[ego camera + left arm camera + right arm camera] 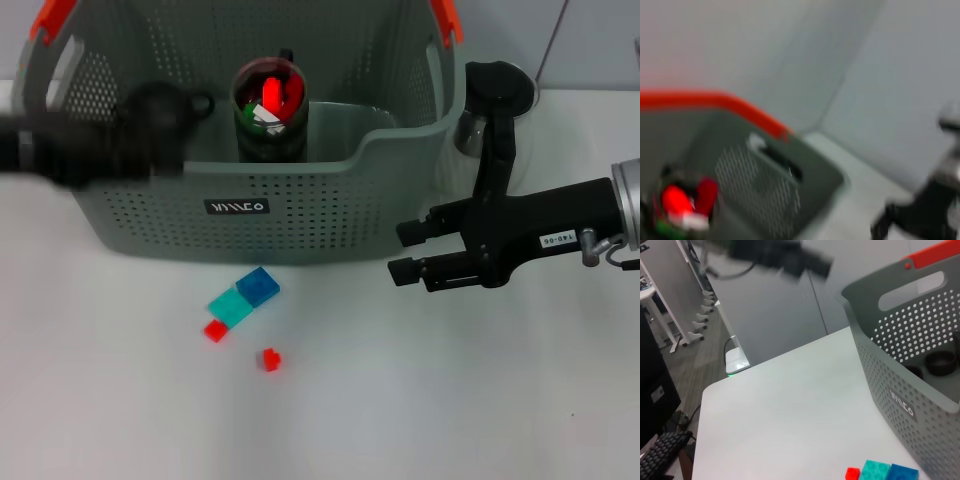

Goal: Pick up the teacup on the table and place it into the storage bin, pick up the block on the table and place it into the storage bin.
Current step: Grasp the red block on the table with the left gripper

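Note:
The storage bin (pixel 300 205) stands at the back of the white table. Inside it a dark teacup (pixel 268 115) stands upright, holding red, white and green pieces; the left wrist view shows it too (pixel 682 205). On the table in front of the bin lie a blue block (pixel 258 285), a teal block (pixel 232 305) and two small red blocks (pixel 215 330) (pixel 270 360). My left gripper (pixel 165 110) is blurred over the bin's left side, beside the teacup. My right gripper (pixel 410 251) hovers open and empty at the bin's front right corner.
A shiny metal vessel (pixel 468 135) stands right of the bin, behind my right arm. The bin's orange handle clips (pixel 50 20) rise at its top corners. The right wrist view shows the bin wall (pixel 900 365) and the blocks (pixel 876 471) at its foot.

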Controlling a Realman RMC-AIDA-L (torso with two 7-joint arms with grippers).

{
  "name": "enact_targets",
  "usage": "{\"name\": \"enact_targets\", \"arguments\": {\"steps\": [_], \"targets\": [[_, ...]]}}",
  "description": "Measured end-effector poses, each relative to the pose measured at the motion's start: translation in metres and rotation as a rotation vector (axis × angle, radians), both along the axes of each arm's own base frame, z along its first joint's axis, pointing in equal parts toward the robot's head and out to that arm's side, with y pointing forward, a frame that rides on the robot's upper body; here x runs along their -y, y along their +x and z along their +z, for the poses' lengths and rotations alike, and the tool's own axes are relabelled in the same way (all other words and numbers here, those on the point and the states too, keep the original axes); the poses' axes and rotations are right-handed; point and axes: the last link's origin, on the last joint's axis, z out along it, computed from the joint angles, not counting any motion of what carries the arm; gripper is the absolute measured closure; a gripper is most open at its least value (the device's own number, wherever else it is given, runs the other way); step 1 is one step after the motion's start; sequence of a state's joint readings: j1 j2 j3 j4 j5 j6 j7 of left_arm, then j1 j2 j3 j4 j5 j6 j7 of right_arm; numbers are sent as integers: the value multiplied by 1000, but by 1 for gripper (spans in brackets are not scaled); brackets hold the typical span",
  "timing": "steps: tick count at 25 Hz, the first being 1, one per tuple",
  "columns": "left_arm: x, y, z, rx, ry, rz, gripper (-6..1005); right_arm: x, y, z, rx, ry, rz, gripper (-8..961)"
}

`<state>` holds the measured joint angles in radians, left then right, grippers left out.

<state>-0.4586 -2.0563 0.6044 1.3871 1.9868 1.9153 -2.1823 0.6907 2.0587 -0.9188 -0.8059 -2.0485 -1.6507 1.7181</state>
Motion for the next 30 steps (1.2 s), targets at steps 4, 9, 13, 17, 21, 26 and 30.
{"name": "enact_targets", "arguments": {"steps": [4, 9, 13, 17, 21, 26, 30], "targets": [[7, -10, -30, -152, -127, 29, 568, -1, -1, 0, 1, 0, 2, 343], [1, -10, -63, -316, -199, 59, 569, -1, -1, 0, 1, -2, -1, 344], [-6, -8, -81, -465, -228, 84, 570, 0, -1, 0, 0, -2, -7, 344], [-13, -6, -95, -586, -226, 115, 571, -1, 0, 0, 1, -1, -8, 344], [-21, -4, -111, -697, -201, 149, 572, -1, 0, 0, 1, 0, -8, 344], [-21, 2, -130, -779, -228, 150, 573, -1, -1, 0, 2, 2, -5, 343], [-20, 4, -138, -826, -234, 146, 573, -1, -1, 0, 2, 4, -3, 343]]}}
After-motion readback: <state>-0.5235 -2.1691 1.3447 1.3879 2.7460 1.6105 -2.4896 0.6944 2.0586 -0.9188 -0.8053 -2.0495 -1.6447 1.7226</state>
